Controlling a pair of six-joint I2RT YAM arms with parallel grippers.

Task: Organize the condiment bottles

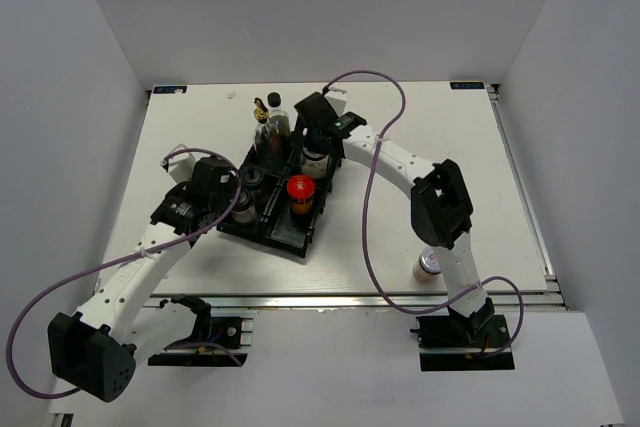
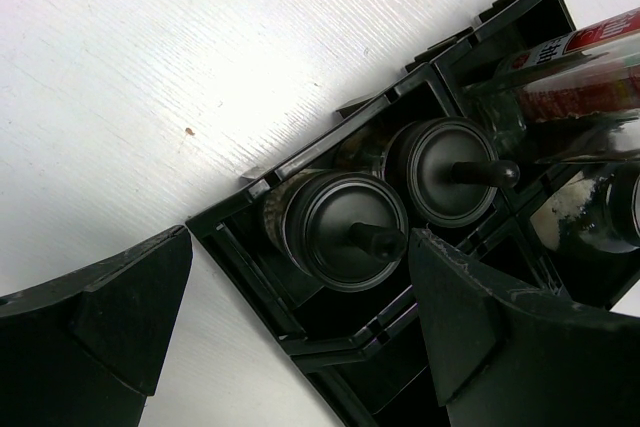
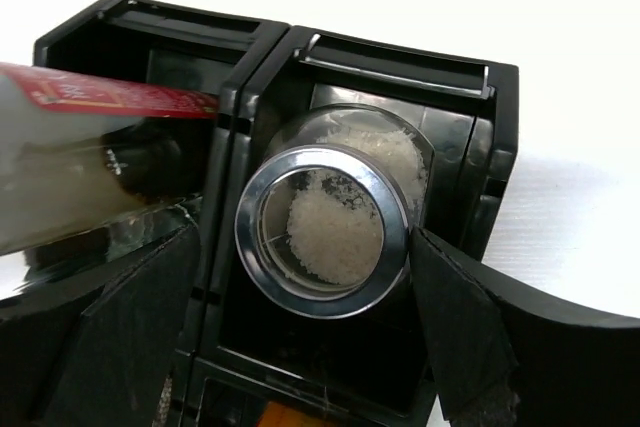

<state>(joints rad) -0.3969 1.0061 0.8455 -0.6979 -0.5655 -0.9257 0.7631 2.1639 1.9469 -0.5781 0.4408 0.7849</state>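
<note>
The black tray [image 1: 300, 239] in the middle of the table holds several condiment bottles. In its far right compartment stands a silver-lidded jar [image 3: 325, 237] of white grains. My right gripper [image 3: 300, 347] is open around it, the right finger at the lid's edge and the left finger apart from it. A tall clear gold-capped bottle [image 1: 272, 122] with a red label [image 3: 90, 97] stands beside that jar. The red-lidded jar [image 1: 300, 189] sits in the near right compartment. Two black-capped bottles [image 2: 350, 227] [image 2: 440, 172] fill the left compartment. My left gripper [image 2: 300, 337] hangs open over the tray's left edge, holding nothing.
A second silver-lidded jar [image 1: 428, 265] stands on the table [image 1: 450, 167] by the right arm's lower link, near the front edge. Purple cables loop over both arms. White walls enclose the table at the back and both sides.
</note>
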